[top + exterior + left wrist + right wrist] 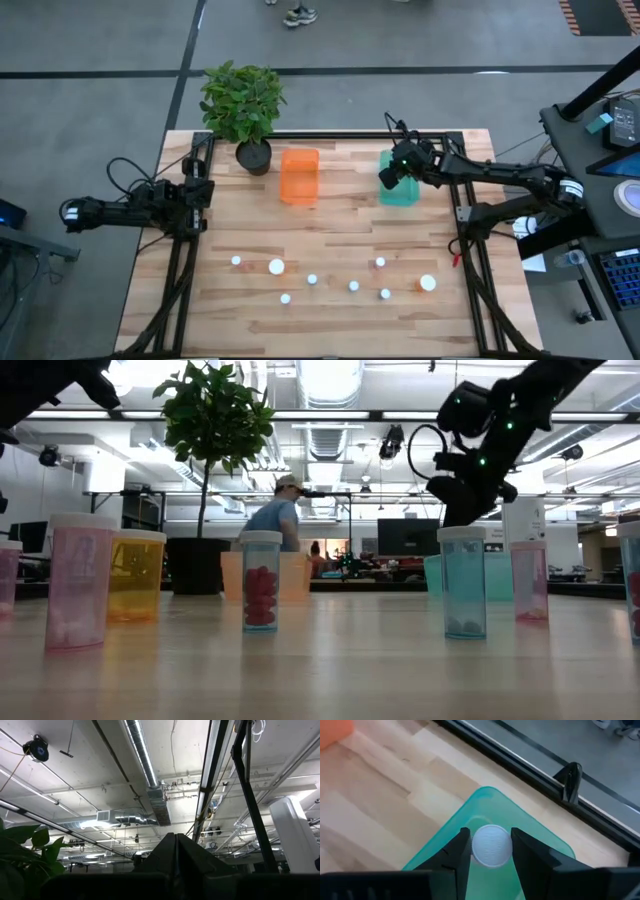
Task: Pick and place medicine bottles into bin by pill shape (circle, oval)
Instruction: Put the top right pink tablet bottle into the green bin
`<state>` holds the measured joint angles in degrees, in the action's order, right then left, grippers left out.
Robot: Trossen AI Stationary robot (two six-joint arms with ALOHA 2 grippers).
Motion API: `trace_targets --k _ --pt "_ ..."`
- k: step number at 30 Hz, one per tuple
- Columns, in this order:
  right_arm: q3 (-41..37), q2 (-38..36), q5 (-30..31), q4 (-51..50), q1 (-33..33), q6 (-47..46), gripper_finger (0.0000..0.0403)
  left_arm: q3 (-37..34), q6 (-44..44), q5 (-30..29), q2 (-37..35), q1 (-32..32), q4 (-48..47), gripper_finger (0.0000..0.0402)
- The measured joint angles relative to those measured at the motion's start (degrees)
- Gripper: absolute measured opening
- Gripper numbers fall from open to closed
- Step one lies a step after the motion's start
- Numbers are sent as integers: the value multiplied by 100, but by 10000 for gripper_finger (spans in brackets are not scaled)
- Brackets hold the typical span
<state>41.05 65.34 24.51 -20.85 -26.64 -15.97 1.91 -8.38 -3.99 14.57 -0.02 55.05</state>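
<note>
My right gripper (392, 176) hangs over the teal-green tub (405, 192), shut on a medicine bottle whose round white cap (491, 847) shows between its fingers in the right wrist view. The bottle's body is hidden under the cap. The orange tub (299, 176) stands to the left of the teal one, on the table's far part. Several white-capped bottles (312, 279) stand upright in a loose row on the table's near half; in the low view they are pink, yellow and teal (463, 582). My left gripper (205, 192) is shut and empty at the table's left edge. My right gripper pinches the bottle's white cap by its rim (475, 849) between its two fingers, one on each side. The fingers come from above, pointing down. The bottle is lifted clear, cap up, over the teal tub's open top (520, 815).
A black pot with a green plant (253, 155) stands at the far left, beside the orange tub. Black frame rails run along the table's left, right and far edges (570, 780). People show in the room behind the table (280, 515).
</note>
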Motion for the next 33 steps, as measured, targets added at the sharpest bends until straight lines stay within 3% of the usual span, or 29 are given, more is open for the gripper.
trace_targets --k 17,33 --pt "-833 217 -46 1403 -192 50 118 0 -3 -109 0 0 -1 0" --pt "-845 908 -7 1896 -192 7 130 0 -4 -109 0 -1 -2 0"
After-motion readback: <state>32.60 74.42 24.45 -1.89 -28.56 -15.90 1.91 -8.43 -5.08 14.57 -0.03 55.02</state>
